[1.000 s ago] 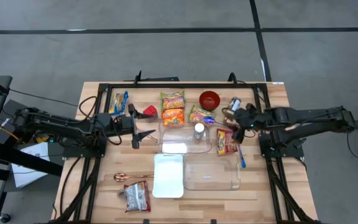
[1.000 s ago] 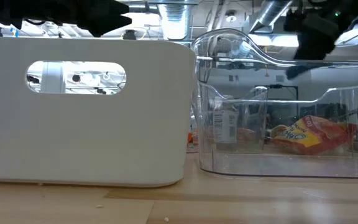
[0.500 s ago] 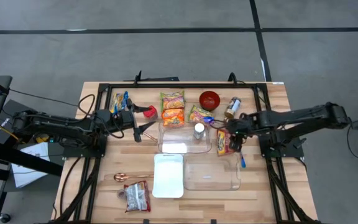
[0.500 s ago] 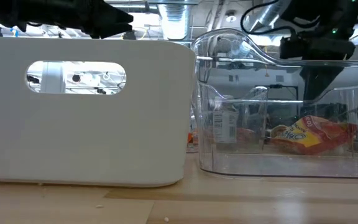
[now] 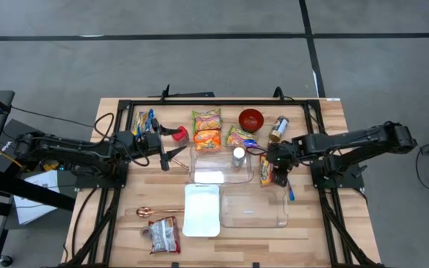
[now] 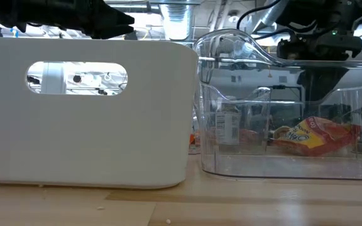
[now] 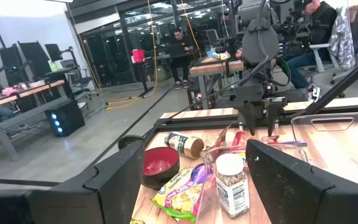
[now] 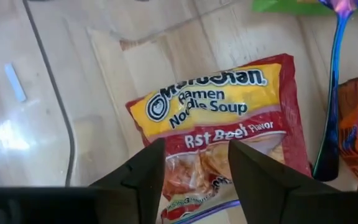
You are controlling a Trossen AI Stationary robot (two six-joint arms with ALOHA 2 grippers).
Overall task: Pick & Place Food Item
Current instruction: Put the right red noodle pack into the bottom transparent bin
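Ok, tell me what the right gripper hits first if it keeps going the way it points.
Probably the ramen noodle soup packet: the open right gripper points down at it, fingers straddling its middle. Height above it is unclear.

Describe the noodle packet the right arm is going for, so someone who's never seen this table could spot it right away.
Start at the large clear bin near the table's front edge, then look just behind its right end. The ramen packet lies flat there, under the right tool, whose fingers are open. Unlike the orange and green packets further back, it is red with a yellow band reading Ramen Noodle Soup.
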